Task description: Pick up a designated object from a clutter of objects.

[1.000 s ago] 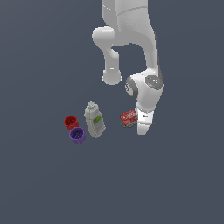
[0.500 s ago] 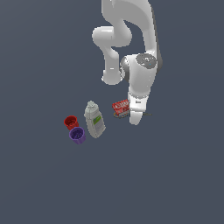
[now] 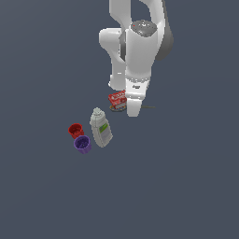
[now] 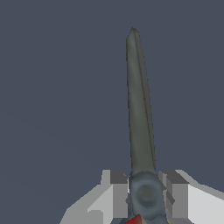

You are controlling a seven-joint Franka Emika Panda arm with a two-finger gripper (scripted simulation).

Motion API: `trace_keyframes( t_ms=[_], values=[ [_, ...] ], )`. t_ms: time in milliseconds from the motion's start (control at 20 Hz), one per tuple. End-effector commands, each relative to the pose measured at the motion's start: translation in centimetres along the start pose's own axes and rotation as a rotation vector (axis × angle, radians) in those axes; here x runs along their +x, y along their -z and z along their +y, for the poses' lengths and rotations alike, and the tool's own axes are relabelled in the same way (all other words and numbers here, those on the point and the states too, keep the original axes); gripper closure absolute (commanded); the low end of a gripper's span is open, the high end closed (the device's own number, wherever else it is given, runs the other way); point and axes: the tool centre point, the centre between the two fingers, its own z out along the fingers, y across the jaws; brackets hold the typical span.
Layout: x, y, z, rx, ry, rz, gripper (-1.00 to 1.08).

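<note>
Lifted with the pincer (image 3: 132,111), red packet (image 3: 117,99) sits beside it.

I count two cups, one red (image 3: 75,130) and one purple (image 3: 82,144), one bottle (image 3: 100,128), one red packet (image 3: 117,99).

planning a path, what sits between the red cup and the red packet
In the exterior view, the grey-white bottle lies between the red cup and the red packet. The purple cup sits off that line, beside the red cup.
</note>
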Motion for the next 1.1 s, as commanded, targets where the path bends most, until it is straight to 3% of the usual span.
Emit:
trace_keyframes(
  t_ms=[0,550,1050],
  values=[
    [-1.3,2.3,-0.1,0.0,0.0,0.002,1.08],
    [-5.8,10.2,-0.1,0.0,-0.003,-0.001,1.08],
    [-7.2,12.6,0.0,-0.001,-0.004,-0.003,1.08]
  ],
)
